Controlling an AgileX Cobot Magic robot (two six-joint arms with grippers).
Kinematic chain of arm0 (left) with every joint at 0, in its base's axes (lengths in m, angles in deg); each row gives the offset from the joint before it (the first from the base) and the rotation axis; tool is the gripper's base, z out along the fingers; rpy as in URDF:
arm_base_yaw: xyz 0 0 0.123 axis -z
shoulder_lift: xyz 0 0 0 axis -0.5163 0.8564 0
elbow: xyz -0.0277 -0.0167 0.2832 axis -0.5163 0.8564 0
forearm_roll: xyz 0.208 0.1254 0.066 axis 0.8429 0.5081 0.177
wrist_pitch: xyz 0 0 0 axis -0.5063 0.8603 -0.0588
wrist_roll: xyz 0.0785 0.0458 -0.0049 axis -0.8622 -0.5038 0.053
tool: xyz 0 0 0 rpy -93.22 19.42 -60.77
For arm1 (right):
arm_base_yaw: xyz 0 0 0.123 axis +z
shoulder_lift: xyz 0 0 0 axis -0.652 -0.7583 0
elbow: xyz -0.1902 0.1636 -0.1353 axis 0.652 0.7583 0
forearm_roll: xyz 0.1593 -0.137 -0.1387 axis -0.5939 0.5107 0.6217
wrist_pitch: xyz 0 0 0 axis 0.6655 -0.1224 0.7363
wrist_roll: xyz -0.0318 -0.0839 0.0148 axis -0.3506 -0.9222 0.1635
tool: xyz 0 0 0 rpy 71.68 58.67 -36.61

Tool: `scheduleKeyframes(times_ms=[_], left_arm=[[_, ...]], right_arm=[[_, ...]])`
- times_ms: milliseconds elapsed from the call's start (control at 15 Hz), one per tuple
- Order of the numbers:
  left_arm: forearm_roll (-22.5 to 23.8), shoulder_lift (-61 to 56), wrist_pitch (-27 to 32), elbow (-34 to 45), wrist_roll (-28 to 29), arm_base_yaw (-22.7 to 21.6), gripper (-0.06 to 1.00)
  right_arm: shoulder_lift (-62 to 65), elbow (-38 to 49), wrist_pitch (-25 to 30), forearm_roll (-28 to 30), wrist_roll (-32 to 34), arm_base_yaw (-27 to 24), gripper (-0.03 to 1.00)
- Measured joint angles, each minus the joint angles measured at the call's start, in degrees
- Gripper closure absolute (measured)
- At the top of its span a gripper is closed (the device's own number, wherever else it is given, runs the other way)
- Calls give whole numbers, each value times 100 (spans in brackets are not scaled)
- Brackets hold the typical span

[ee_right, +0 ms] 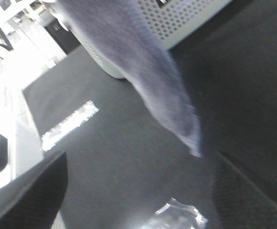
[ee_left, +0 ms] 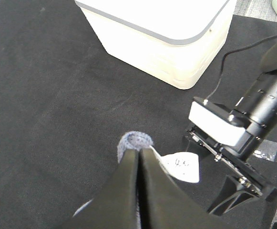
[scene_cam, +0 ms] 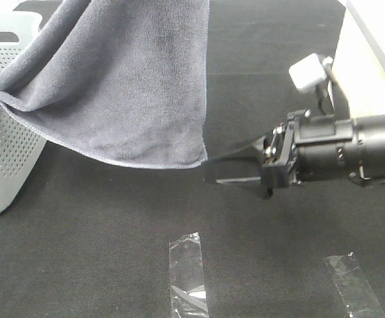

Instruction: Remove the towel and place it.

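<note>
Three strips of clear, crinkled tape (scene_cam: 187, 275) lie flat on the black, finely woven desk (scene_cam: 112, 258), well apart from one another. One towel (scene_cam: 119, 86), a greyish-lavender terry cloth with a soft nap and a stitched hem along its lower edge, hangs in the air as a broad sheet above the desk. Its left end hangs in front of one pale grey plastic basket (scene_cam: 6, 152), whose walls are pierced with rows of small round holes. One cream box (ee_left: 162, 43) with rounded corners and a grey band under its lid stands on the desk's far right side. The left jaws are pressed together, their two black fingers (ee_left: 121, 195) pinching a small bunched tuft of the towel, with one white label (ee_left: 182, 168) showing just beside it. The right jaws are spread wide and hold nothing; their two flat black fingers (scene_cam: 235, 179) point at the towel's hanging lower corner, near it.
</note>
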Motion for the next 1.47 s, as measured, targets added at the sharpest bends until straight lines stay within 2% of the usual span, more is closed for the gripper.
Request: scheduleKeyframes(times_ms=[200, 533, 800, 933, 1133, 1467], left_arm=[[-17, 0, 0, 0, 0, 0, 94], [-34, 0, 0, 0, 0, 0, 94], [-86, 0, -11, 0, 0, 0, 94], [-92, 0, -155, 0, 0, 0, 94], [-97, 0, -246, 0, 0, 0, 94], [-97, 0, -252, 0, 0, 0, 94]], right_arm=[[-413, -218, 0, -17, -235, 11, 20], [-974, -676, 613, -63, -258, 11, 20], [-1071, -888, 596, -86, -258, 183, 20], [-1071, -945, 292, -86, -275, 476, 20], [-1071, -951, 34, -74, -258, 550, 33], [-1071, -951, 17, -74, -223, 550, 58]])
